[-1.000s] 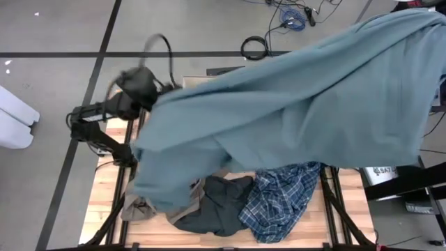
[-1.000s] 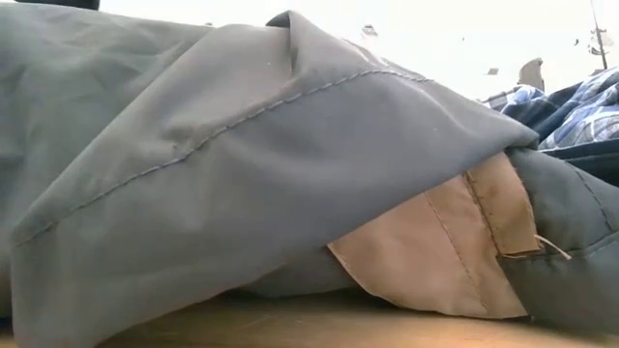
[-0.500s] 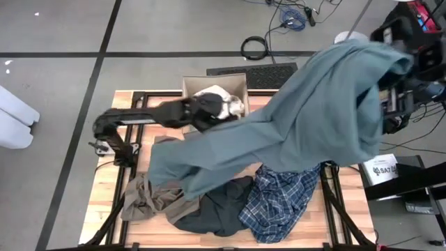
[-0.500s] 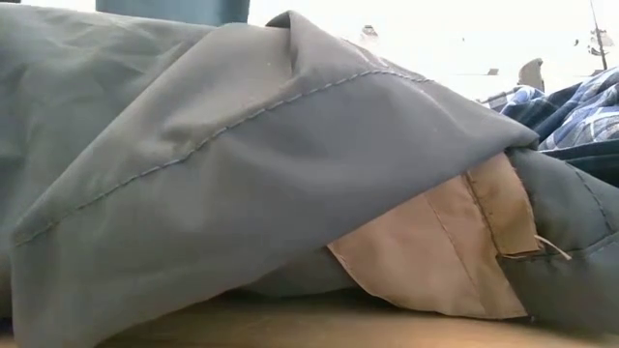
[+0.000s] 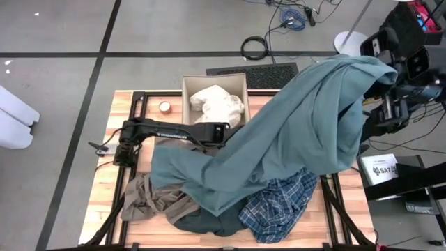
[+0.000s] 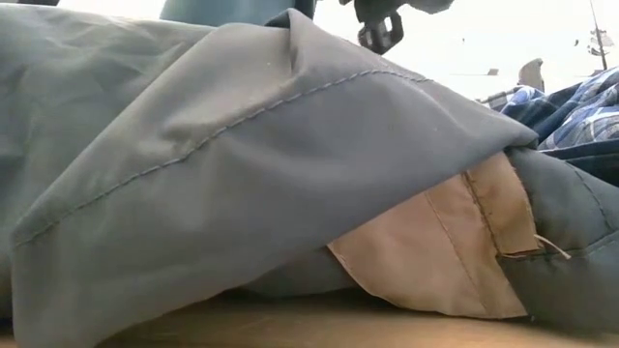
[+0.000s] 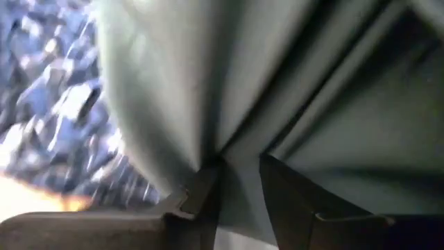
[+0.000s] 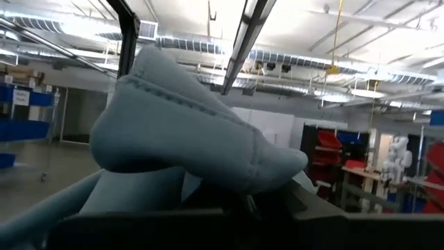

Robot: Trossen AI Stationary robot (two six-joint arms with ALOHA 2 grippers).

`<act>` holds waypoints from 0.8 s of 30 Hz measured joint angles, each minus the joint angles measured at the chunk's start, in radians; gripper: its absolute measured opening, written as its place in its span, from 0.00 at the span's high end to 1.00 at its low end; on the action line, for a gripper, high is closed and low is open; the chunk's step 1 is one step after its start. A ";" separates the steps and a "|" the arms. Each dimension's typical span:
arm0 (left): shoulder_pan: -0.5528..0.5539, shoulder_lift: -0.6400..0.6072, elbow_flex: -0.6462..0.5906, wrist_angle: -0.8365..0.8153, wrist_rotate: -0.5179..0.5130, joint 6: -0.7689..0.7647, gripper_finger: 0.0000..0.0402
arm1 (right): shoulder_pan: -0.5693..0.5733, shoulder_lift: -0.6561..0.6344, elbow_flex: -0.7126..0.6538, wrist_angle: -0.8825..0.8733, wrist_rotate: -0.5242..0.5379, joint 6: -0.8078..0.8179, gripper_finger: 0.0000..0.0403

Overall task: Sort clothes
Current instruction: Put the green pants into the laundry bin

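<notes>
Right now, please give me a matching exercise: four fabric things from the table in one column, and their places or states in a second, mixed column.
1. large teal-grey cloth shirt
2. cream-white crumpled garment
3. blue plaid cotton shirt
4. tan-brown rumpled garment

A. inside the beige square fabric box
B. on the table's near left side
C. lifted, draped across the table
D. near edge, right of the dark slate piece

Pairs: 1-C, 2-A, 3-D, 4-B

From overhead I get even, soft light with faint shadows; the low view blows out to white behind the teal-grey shirt (image 6: 242, 164); my left wrist feed is dim and smeared; ceiling lamps glare on the right wrist feed.
</notes>
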 joint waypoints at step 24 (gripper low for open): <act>0.054 -0.216 -0.002 -0.452 -1.479 0.125 0.67 | 0.000 -0.009 0.004 -0.217 -0.005 0.183 0.94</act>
